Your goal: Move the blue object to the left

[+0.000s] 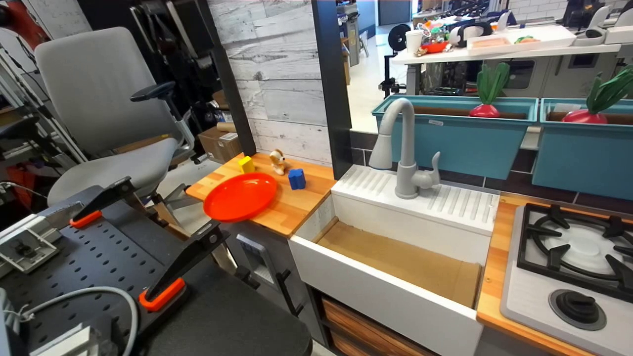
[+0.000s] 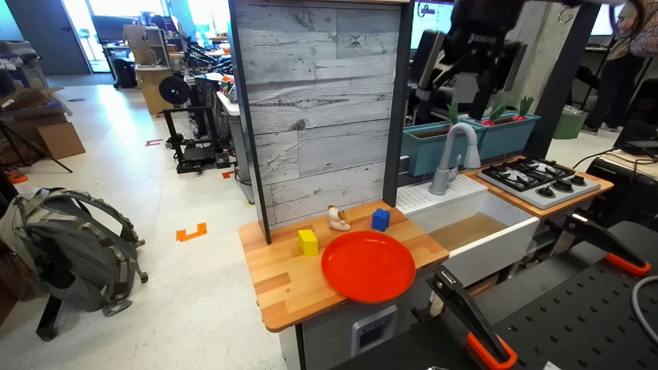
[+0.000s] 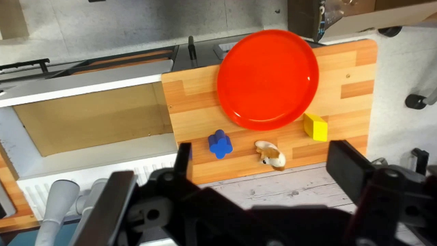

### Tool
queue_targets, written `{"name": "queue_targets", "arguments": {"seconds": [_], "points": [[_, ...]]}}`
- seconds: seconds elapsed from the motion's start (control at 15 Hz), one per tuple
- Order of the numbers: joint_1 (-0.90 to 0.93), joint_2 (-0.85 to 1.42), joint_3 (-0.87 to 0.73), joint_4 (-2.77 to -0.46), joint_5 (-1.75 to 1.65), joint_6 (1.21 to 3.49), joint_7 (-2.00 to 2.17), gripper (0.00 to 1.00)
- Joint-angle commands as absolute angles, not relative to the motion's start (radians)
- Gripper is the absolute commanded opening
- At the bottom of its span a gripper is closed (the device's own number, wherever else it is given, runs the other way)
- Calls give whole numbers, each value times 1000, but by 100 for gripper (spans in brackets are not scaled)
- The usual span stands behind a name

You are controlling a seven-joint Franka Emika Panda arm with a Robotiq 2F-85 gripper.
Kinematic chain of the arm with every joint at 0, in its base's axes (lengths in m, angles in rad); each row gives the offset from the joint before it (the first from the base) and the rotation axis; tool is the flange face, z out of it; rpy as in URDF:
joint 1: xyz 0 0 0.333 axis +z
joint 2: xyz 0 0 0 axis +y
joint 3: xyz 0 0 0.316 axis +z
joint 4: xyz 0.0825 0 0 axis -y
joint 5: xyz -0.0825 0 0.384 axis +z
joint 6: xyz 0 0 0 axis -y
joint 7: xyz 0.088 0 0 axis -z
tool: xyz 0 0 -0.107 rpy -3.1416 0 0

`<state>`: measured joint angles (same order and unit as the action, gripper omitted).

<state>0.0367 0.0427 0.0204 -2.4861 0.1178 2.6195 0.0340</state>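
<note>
Blue block (image 3: 220, 145), small and lobed, sat on the wooden counter (image 3: 196, 118) near the white sink (image 1: 385, 299), just beside a round orange-red plate (image 3: 268, 80) but apart from it. A small white-and-brown toy dog (image 3: 268, 149) sat near the block, close to the plank wall panel (image 2: 324, 103), and past the dog was a yellow block (image 3: 317, 129) beside the plate. The gripper (image 3: 262, 160) hung well above the counter, its fingers (image 3: 348, 171) spread wide apart, released. Brown cardboard (image 1: 400, 264) lined the sink, and a gray faucet (image 1: 408, 143) rose at its back. Teal planters (image 1: 460, 143) with red, leafy-topped vegetables (image 1: 484, 110) were behind the sink. A stovetop (image 1: 539, 291) lay across the sink from the block.
</note>
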Motion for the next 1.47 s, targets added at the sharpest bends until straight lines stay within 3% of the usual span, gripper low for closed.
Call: {"name": "queue_targets", "arguments": {"seconds": [0.0,0.53,1.13,1.2,1.27,1.4], "points": [[14,303,35,-2311,224,2721,-17,100],[-87,758,80,-1912,273,2716,0,100],[-37,958,50,-1738,221,2714,50,100],[-30,971,45,-1723,219,2712,58,97],[-25,980,42,-1713,215,2713,64,74],[-13,996,30,-1692,203,2709,81,67]]}}
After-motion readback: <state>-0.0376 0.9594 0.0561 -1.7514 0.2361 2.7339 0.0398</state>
